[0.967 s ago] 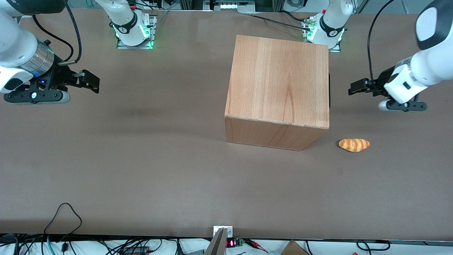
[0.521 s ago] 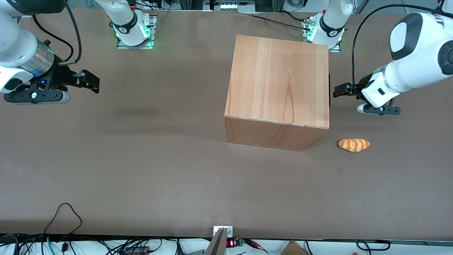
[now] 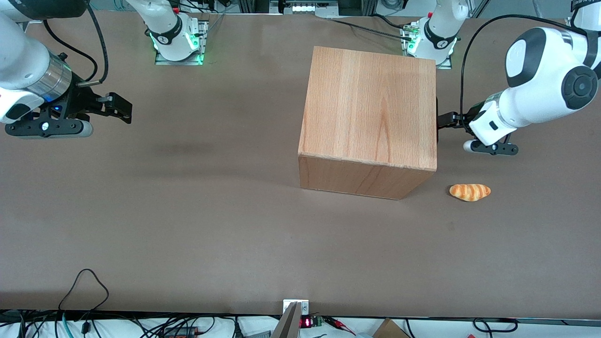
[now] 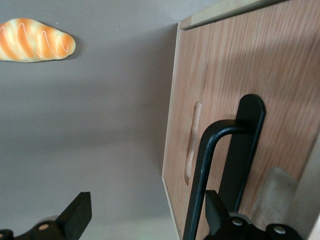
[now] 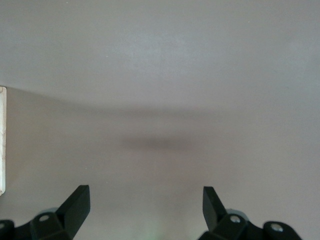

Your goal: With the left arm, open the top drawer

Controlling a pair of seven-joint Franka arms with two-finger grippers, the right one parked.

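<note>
1. The cabinet (image 3: 368, 119) stands on the brown table (image 3: 188, 225), its drawer fronts turned toward the working arm's end.
2. The top drawer (image 4: 235, 100) sits closed, flush in the cabinet's front, with its black bar handle (image 4: 212, 170) standing off the panel.
3. The left arm (image 3: 540, 94) reaches in toward the cabinet's front, and its gripper (image 3: 443, 121) is right at that face.
4. In the left wrist view the gripper's fingers (image 4: 75, 215) are spread wide apart, gripping nothing, with the handle close to one finger.
5. A bread roll (image 3: 470, 191) lies on the table near the cabinet's front corner, nearer to the front camera than the gripper.
</note>
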